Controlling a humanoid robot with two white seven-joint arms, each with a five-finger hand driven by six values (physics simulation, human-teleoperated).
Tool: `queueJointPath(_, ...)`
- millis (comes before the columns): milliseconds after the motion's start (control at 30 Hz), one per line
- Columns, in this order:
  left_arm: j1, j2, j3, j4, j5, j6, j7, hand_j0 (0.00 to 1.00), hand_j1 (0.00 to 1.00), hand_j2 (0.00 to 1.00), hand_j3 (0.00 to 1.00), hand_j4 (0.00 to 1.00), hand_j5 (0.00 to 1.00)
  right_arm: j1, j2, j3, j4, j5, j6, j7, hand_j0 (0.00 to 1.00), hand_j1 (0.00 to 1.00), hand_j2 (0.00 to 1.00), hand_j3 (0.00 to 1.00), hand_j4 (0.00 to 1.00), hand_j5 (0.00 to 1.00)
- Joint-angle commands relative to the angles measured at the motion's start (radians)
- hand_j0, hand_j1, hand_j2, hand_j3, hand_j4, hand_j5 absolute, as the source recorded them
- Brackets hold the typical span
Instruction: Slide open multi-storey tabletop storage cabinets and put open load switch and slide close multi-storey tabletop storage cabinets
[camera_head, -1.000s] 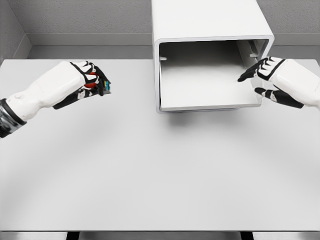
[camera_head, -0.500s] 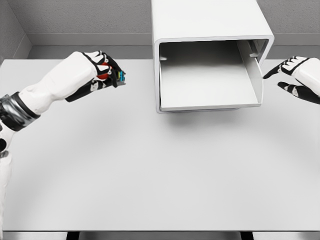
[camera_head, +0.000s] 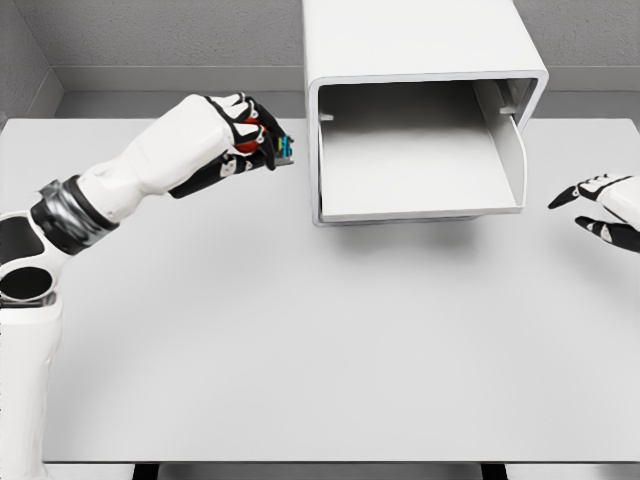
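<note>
Carrying the load switch (camera_head: 272, 151) clenched in its fingers, the left hand (camera_head: 235, 135) has swung close to the cabinet's (camera_head: 420, 45) open drawer (camera_head: 415, 165), while the right hand (camera_head: 605, 205), fingers spread and empty, has retreated along the desk (camera_head: 320, 340). Dropping it in looks next.

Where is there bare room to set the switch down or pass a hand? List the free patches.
The drawer floor is bare. The table is free across its near half and between the left hand and the cabinet. It is tight only where that hand, holding the switch, nears the drawer's left wall. The right hand is open at the right edge.
</note>
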Motion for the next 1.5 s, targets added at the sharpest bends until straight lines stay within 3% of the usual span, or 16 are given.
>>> queueJointPath(0, -0.002, -0.015, -0.003, 0.0, 0.006, 0.003, 0.001, 0.31, 0.31, 0.31, 0.31, 0.31, 0.31, 0.003, 0.002, 0.0, 0.001, -0.006, 0.001, -0.001, 0.58, 0.58, 0.58, 0.58, 0.58, 0.58)
queueJointPath(467, -0.04, -0.116, -0.069, 0.0, -0.006, 0.003, 0.001, 0.31, 0.31, 0.31, 0.31, 0.31, 0.31, 0.063, 0.006, 0.001, -0.005, -0.004, 0.001, 0.001, 0.58, 0.58, 0.58, 0.58, 0.58, 0.58)
queueJointPath(767, -0.048, -0.212, -0.075, 0.0, -0.134, 0.003, 0.001, 0.31, 0.31, 0.31, 0.31, 0.31, 0.31, 0.083, 0.006, 0.004, -0.017, -0.004, 0.001, 0.001, 0.58, 0.58, 0.58, 0.58, 0.58, 0.58)
queueJointPath(1167, -0.063, -0.218, -0.153, 0.014, -0.21, 0.003, 0.001, 0.32, 0.32, 0.32, 0.32, 0.32, 0.32, 0.141, 0.006, 0.001, -0.123, -0.003, 0.001, -0.001, 0.59, 0.59, 0.59, 0.59, 0.59, 0.59)
queueJointPath(1467, -0.075, -0.218, -0.213, 0.017, -0.232, 0.003, 0.001, 0.32, 0.32, 0.32, 0.32, 0.32, 0.32, 0.158, 0.003, 0.0, -0.136, -0.004, 0.001, -0.002, 0.59, 0.59, 0.59, 0.59, 0.59, 0.59)
